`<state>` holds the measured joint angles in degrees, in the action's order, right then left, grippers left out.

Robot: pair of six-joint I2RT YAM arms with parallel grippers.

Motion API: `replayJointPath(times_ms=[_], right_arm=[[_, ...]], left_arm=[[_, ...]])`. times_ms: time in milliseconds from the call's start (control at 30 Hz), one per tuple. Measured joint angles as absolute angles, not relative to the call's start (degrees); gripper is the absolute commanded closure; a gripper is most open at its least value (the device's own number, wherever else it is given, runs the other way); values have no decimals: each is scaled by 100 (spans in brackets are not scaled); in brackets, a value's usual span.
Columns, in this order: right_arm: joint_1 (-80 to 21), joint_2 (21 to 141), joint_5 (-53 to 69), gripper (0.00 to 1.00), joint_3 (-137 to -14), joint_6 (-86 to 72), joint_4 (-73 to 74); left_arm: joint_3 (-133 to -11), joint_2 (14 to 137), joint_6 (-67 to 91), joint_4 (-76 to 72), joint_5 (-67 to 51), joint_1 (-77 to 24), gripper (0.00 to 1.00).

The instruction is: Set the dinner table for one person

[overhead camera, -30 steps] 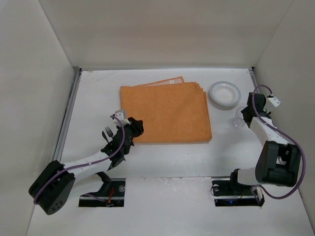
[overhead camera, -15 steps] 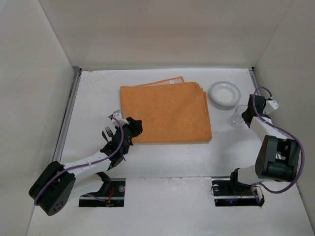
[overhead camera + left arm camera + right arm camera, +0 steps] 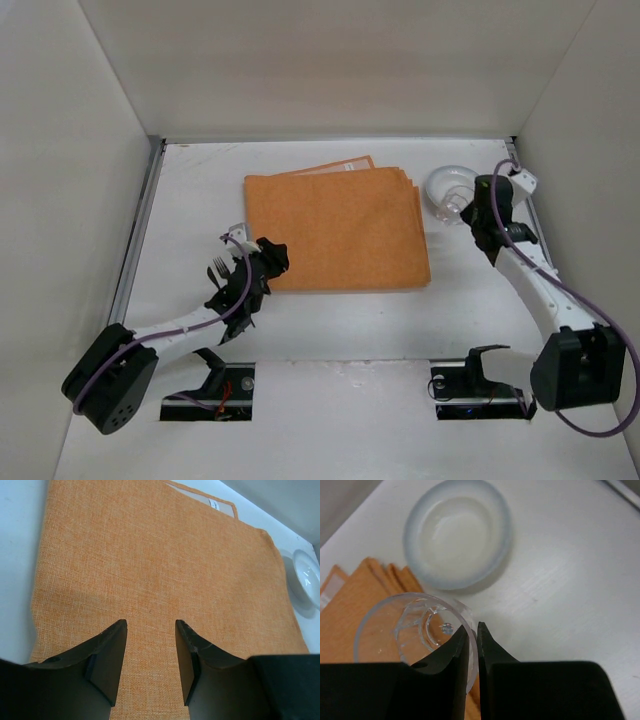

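Observation:
On the white dinner table point(image 3: 330, 320) lies an orange cloth point(image 3: 335, 228). My left gripper point(image 3: 273, 256) hovers over the cloth's near left corner. It is open, with only orange weave point(image 3: 150, 570) between its fingers point(image 3: 112, 650). My right gripper point(image 3: 472, 630) is shut on the rim of a clear glass point(image 3: 405, 625), one finger inside the rim and one outside. It holds the glass point(image 3: 455, 208) in the air by the near edge of a white bowl point(image 3: 457, 188), close to the cloth's right edge. A fork point(image 3: 218, 269) lies just left of the left gripper.
The white bowl point(image 3: 457, 540) sits at the back right of the table, beyond the held glass. Metal strips run along the side edges point(image 3: 140, 230). White walls close in the table on the left, back and right.
My right gripper has shut on the glass, lifted it off the table and carried it back and to the left, toward the bowl. The left gripper has barely shifted.

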<state>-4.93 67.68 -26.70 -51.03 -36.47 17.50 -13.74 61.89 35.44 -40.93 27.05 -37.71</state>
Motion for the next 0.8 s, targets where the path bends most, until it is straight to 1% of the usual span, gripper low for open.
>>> replayJointPath(times_ms=[133, 233, 467, 633, 800], right_arm=[[-1192, 7730, -2596, 85, -6097, -3553, 1756], [-1542, 8674, -2458, 85, -6925, -3424, 1743], [-1876, 10718, -2200, 84, -8805, -3057, 1914], [-1903, 11570, -2112, 82, -9612, -2834, 2150], [-1922, 11996, -2106, 81, -9946, -2714, 2283]], left_arm=[[-1374, 6311, 3544, -4093, 2700, -3771, 59], [-1372, 6348, 3544, -4088, 2698, -3741, 59], [-1374, 6361, 3542, -4091, 2700, -3739, 59], [-1372, 6394, 3544, -4093, 2698, -3721, 59], [-1374, 6407, 3544, -4095, 2698, -3708, 59]])
